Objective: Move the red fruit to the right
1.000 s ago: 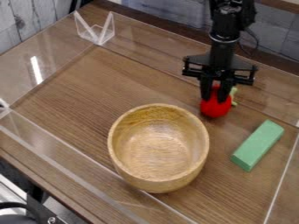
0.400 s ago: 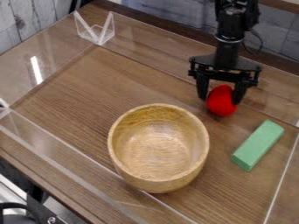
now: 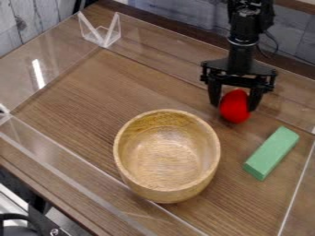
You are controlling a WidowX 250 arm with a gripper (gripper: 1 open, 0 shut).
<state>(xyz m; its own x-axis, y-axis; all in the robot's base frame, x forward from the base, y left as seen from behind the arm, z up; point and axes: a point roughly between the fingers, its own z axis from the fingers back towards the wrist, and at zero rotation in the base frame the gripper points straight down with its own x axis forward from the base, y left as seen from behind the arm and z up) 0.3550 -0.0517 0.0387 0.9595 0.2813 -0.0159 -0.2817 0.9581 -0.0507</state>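
A black robot arm [image 3: 245,32] comes straight down from the top of the picture, on the right side. At its end is the gripper [image 3: 235,98], and its two black fingers [image 3: 212,92] point down at the wooden surface [image 3: 110,88]. The fingers are spread apart. The red fruit [image 3: 234,109] sits on the surface right between them, low down by their tips. There is a small gap on each side of the fruit, so the fingers are not squeezing it. I cannot tell if one finger brushes it.

The fruit is small, red and shiny. Its green top is too hard to see here.

A round wooden bowl [image 3: 168,155] stands in front of the fruit and to its left, nearer the middle of the surface. It is much bigger than the fruit and the two do not touch. A green block [image 3: 272,152] lies flat to the right of the bowl, below the fruit and apart from it.

Clear plastic walls [image 3: 55,74] stand around the surface. A small clear stand [image 3: 99,30] sits at the back left corner.
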